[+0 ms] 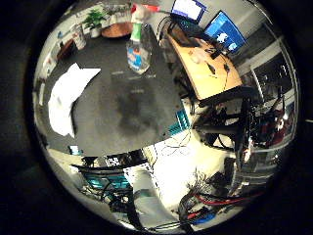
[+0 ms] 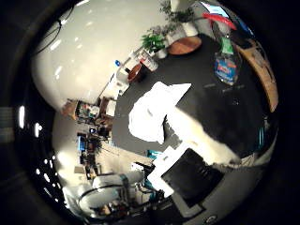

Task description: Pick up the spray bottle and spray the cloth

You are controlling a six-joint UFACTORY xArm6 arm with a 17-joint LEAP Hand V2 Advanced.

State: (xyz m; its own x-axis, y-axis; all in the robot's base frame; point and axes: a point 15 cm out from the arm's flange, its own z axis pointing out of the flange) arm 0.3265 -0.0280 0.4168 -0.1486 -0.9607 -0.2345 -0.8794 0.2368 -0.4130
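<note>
While spray bottle (image 1: 139, 49) stands upright, cloth (image 1: 66, 100) lies apart on table (image 1: 122, 112).

Support surface: dark grey table top (image 1: 122, 105), matte, with a darker blotchy patch near its middle.

Landmark: spray bottle (image 1: 139, 46), standing upright on the table top; clear body, green neck, red trigger head.

White cloth (image 1: 66, 98) lies crumpled flat on the same table top, well apart from the bottle, near the table edge.

Beyond the bottle, at the far side of the table: a round brown wooden disc (image 2: 185, 45), a potted green plant (image 2: 154, 43) and a cylindrical can (image 2: 147, 60), all beside each other.
</note>
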